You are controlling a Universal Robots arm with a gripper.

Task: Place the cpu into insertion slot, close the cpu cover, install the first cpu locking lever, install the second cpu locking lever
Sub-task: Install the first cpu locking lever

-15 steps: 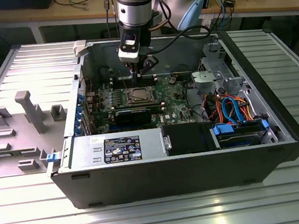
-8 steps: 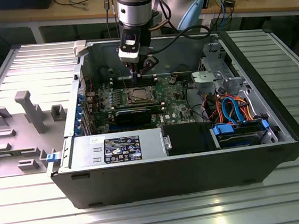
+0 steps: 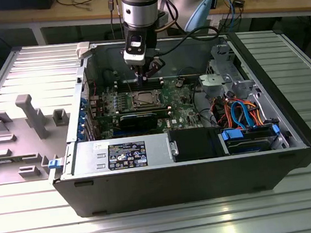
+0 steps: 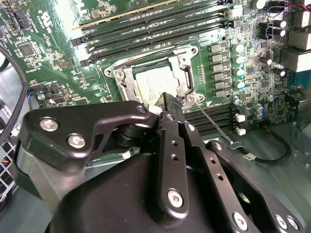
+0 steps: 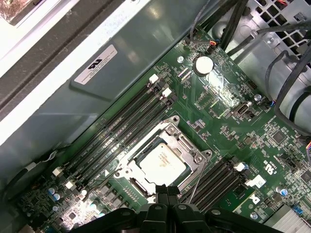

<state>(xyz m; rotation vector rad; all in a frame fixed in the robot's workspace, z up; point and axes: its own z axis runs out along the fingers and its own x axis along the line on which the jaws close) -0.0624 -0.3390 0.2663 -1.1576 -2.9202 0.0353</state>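
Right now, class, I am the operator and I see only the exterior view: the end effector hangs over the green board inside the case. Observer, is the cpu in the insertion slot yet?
Observer: Yes. In both wrist views the cpu sits seated, silvery top up.
Operator: And the cpu cover?
Observer: In the first wrist view the cpu cover lies flat, framing the chip.
Operator: Where exactly is the end effector's tip?
Observer: In the second wrist view the end effector, fingers together, is at the cover's edge, beside a thin wire lever that sticks out from the socket's corner.
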